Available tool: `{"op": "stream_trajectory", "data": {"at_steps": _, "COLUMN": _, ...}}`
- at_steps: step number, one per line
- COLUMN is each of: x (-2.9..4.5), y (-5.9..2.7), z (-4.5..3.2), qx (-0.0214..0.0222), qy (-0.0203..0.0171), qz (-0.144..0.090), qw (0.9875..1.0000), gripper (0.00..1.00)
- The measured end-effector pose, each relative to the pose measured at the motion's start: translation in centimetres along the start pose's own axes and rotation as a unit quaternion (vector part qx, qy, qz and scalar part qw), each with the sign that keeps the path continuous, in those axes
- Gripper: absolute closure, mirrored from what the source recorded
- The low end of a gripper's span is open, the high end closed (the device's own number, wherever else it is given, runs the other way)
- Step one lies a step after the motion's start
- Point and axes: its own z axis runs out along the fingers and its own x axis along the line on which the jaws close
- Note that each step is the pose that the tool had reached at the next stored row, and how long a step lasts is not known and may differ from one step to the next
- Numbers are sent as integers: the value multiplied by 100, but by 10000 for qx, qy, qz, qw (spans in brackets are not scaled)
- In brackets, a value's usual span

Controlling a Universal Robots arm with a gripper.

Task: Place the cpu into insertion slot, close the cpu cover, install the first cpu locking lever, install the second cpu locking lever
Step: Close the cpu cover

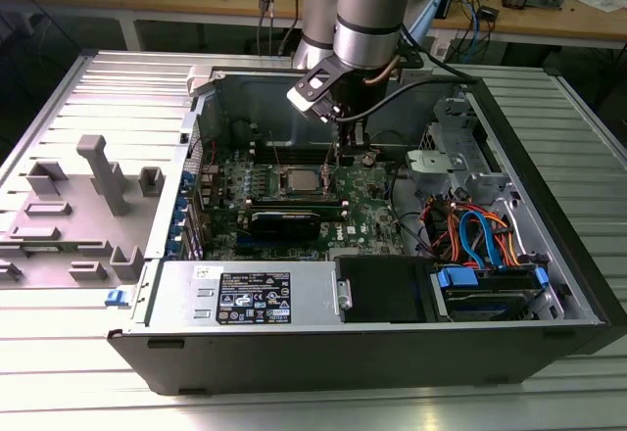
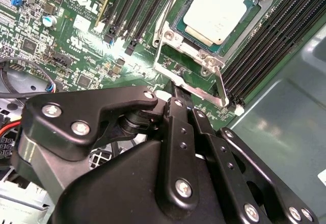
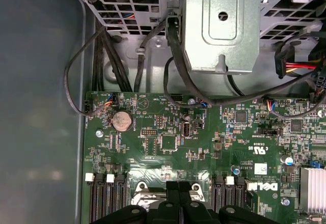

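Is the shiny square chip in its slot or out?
In. The cpu lies flat and low on the board, with the cpu cover standing open beside it.

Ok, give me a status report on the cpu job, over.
Gripper low over the board, jaws together. Cpu seated in insertion slot, cpu cover still raised. Silver cpu cover right at the jaws.

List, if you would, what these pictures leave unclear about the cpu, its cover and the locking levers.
- Whether the gripper grips the cpu cover: second wrist view, its own black linkage covers the contact.
- The cpu, far side: cut off by that picture's edge.
- The insertion slot, first wrist view: mostly behind the gripper, cut by the edge.
- Lever positions, exterior view: too small to tell.
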Motion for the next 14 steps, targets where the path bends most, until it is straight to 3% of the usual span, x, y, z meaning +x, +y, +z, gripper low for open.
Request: {"op": "stream_trajectory", "data": {"at_steps": 14, "x": 2, "y": -45, "z": 8, "qx": 0, "qy": 0, "qz": 0, "qw": 10000, "gripper": 89}}
